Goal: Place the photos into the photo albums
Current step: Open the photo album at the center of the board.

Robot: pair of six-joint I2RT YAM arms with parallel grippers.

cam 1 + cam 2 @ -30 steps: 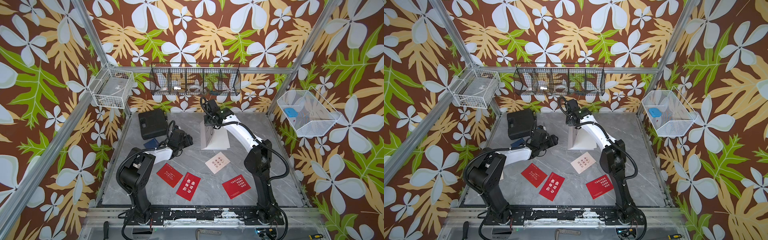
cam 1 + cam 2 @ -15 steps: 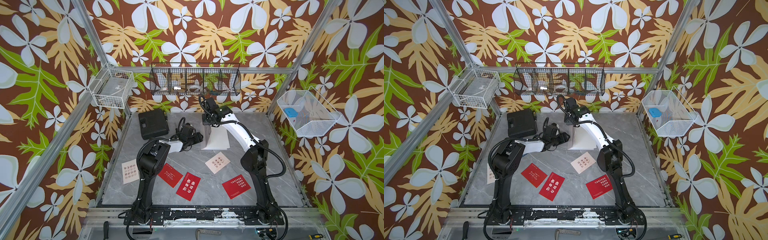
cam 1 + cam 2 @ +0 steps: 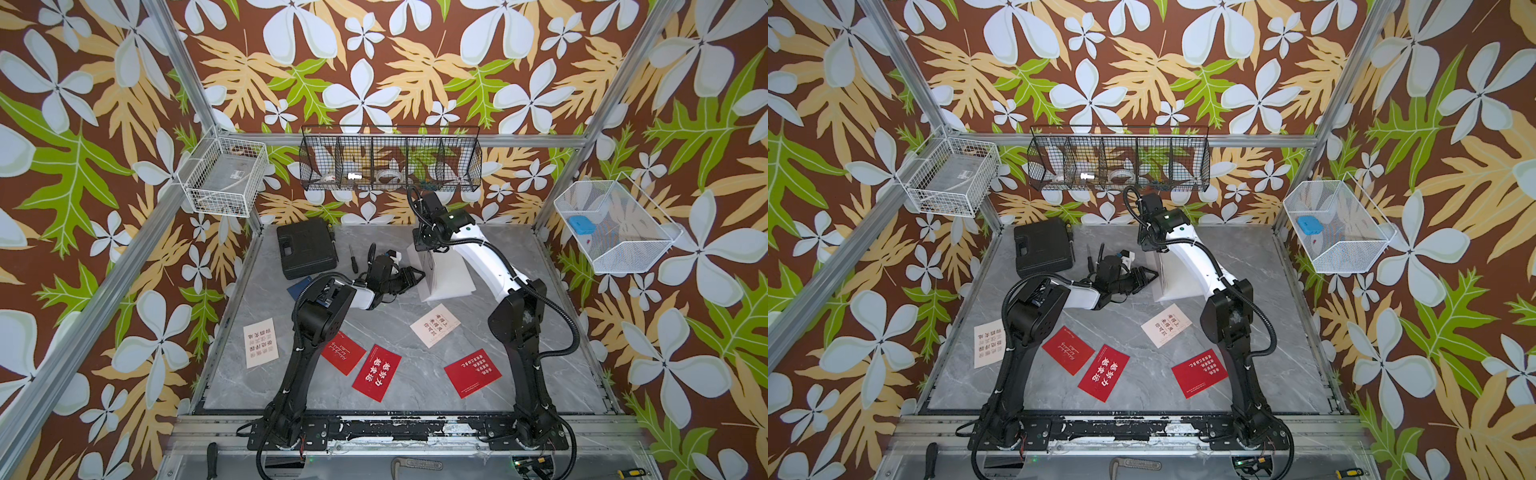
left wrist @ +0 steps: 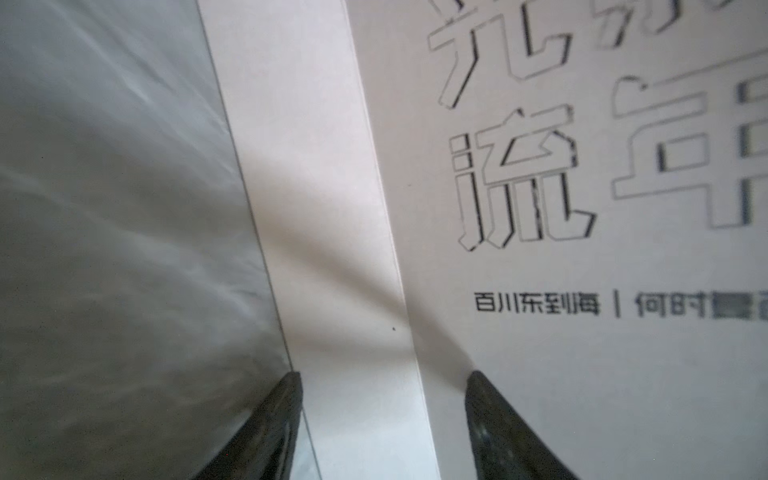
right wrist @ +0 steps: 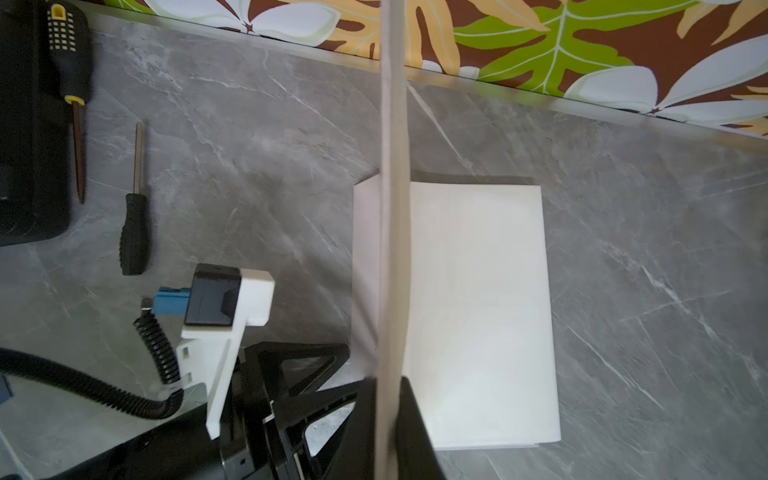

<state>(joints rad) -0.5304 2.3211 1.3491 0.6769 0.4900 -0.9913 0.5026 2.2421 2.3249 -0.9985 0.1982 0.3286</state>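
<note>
Six photos are lying flat on the grey worktop (image 3: 552,374) in a top view, all outside the single photo album (image 3: 451,276). Three are red: a left red card (image 3: 343,352), a middle red card (image 3: 376,372) and a right red card (image 3: 472,372). Two are cream, one near the left edge (image 3: 259,343) and one at the centre (image 3: 435,325). One navy card (image 3: 300,286) is half hiding behind the left arm. The album is sitting at the back centre, with the right arm crossing over it. One black case (image 3: 306,248) is sitting at the back left.

In the left wrist view, two dark fingertips (image 4: 282,419) of the left pincer (image 4: 382,415) are standing apart and gripping nothing. A strip of white page (image 4: 332,208) is lying between them, beside the front cover (image 4: 602,374) with its outlined title.

In the right wrist view, the right pincer (image 5: 390,386) is clamping the front cover, which is standing upright and showing edge-on. The left pincer is sitting just beside the album. Two screwdrivers are lying near the case, one yellow-handled (image 5: 68,45) and one black-handled (image 5: 135,232).
</note>
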